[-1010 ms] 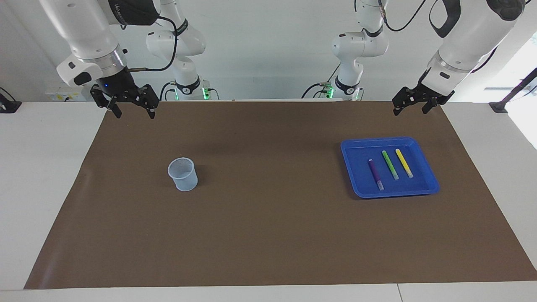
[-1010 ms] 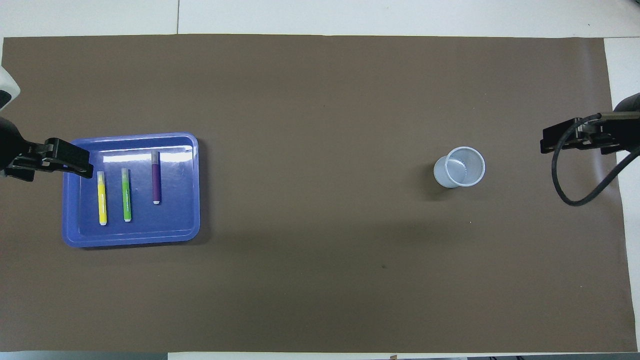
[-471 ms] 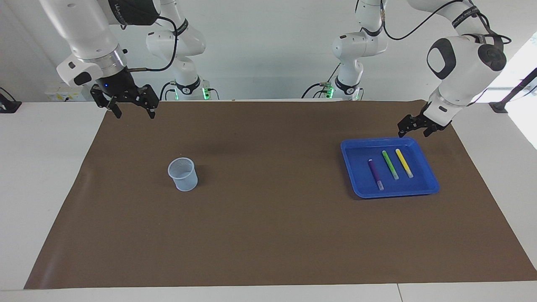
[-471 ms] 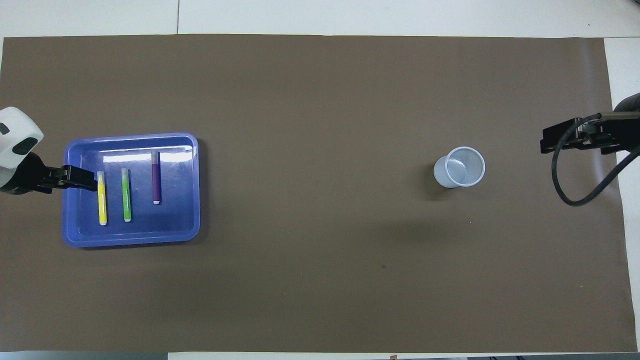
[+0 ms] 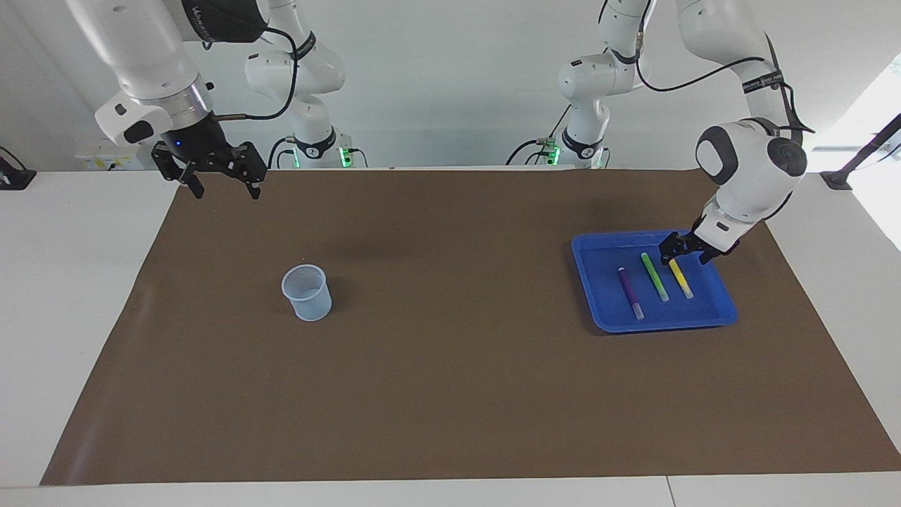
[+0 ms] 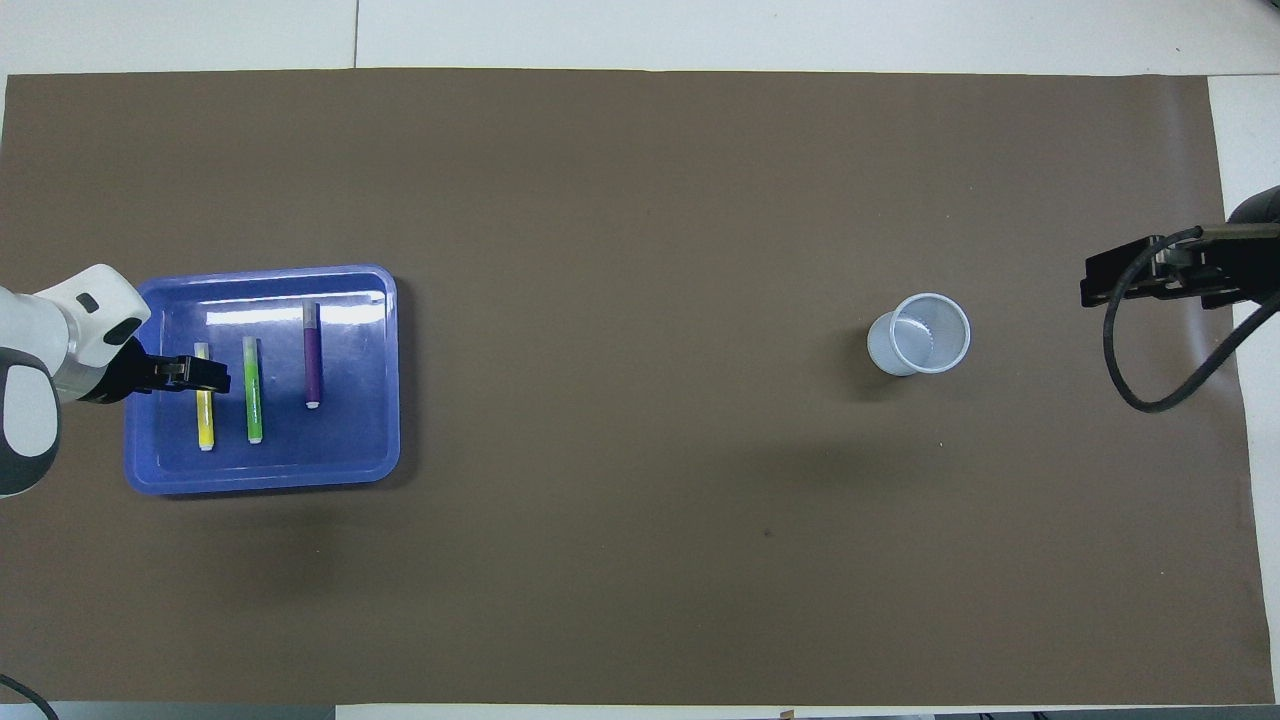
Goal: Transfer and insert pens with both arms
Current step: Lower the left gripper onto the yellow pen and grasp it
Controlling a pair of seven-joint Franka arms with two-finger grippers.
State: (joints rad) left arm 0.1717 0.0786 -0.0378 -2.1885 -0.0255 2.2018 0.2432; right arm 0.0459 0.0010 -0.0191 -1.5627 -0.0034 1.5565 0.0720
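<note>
Brown paper covered most of the white desk (image 5: 70, 296), with a pale wall up top in the facing view. Over at the right-middle of that view sat a blue tray (image 5: 598, 310) (it landed at the left-middle of the overhead view) with all three pens lying in it side by side, not touching: the purple pen (image 5: 630, 292), the green pen (image 5: 654, 277) in the middle, and the yellow pen (image 5: 681, 276) closest to the left arm's end of the desk. Their pale ends all pointed away from the robots.

The left claw (image 5: 683, 256) was over the yellow pen, nearer its pale end, fingers spread apart on either side of it. I couldn't tell if they were actually touching it, but the pen was flat on the tray floor, so nothing had been grabbed. In the overhead view the left claw (image 6: 188, 373) crossed the yellow pen (image 6: 205, 420) near its upper end.

A translucent plastic cup (image 5: 307, 292) stood upright on the paper, left of centre in the facing view, well apart from the tray.

The right claw (image 5: 222, 184) was waiting up in the upper left of the facing view, over the paper's robot-side corner, wide open and holding nothing.
</note>
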